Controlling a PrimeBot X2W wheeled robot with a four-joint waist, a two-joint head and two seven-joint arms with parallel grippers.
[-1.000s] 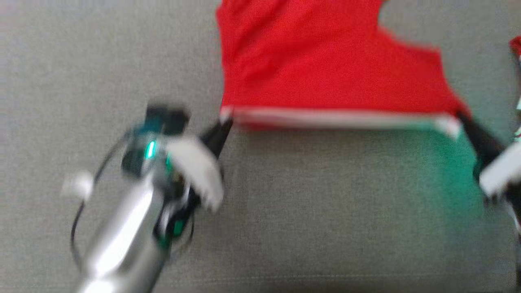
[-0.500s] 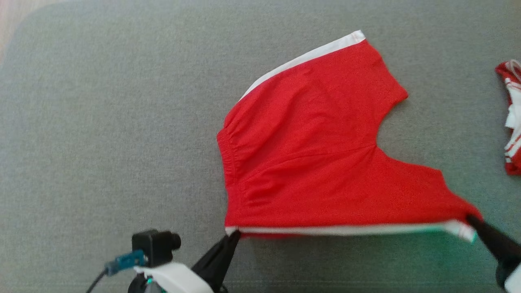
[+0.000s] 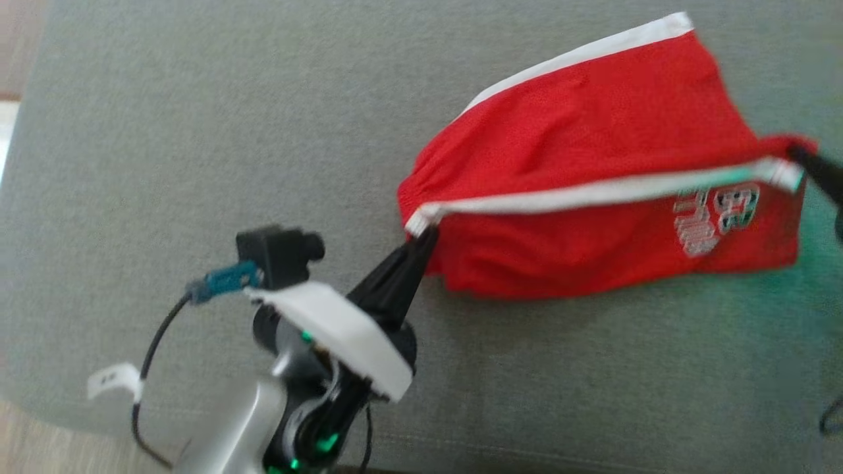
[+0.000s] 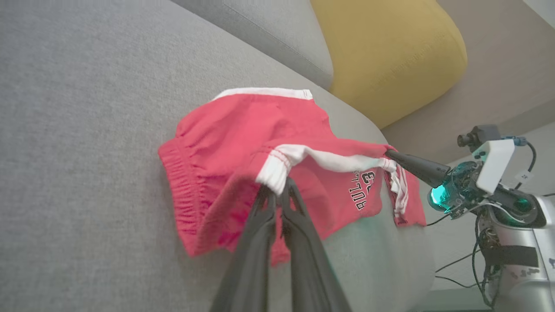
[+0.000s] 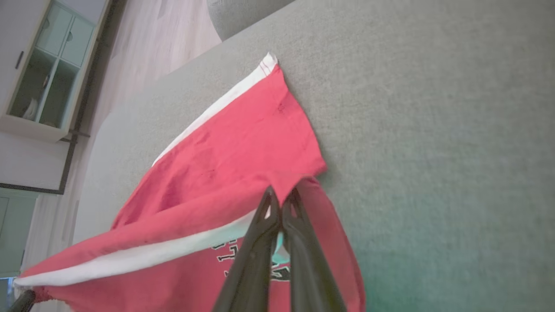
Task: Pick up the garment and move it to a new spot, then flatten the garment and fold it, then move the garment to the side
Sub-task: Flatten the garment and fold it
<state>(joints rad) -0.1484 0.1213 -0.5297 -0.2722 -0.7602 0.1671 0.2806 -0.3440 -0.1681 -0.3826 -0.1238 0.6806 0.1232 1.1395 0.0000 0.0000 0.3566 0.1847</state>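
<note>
The left claw (image 3: 421,242) and right claw (image 3: 800,157), both clamped on the red white-trimmed fabric shorts (image 3: 593,125), had raised the near edge toward 12 o'clock, seemingly mid-fold.

White-trimmed edge (image 3: 560,195) of the red shorts (image 3: 593,118), low over the grey cushion (image 3: 197,131) before, now rides lifted and swung back over the cloth. The left gripper (image 3: 425,240) and right gripper (image 3: 800,155) have travelled with it. Printed lettering (image 3: 714,217) newly exposed.
</note>
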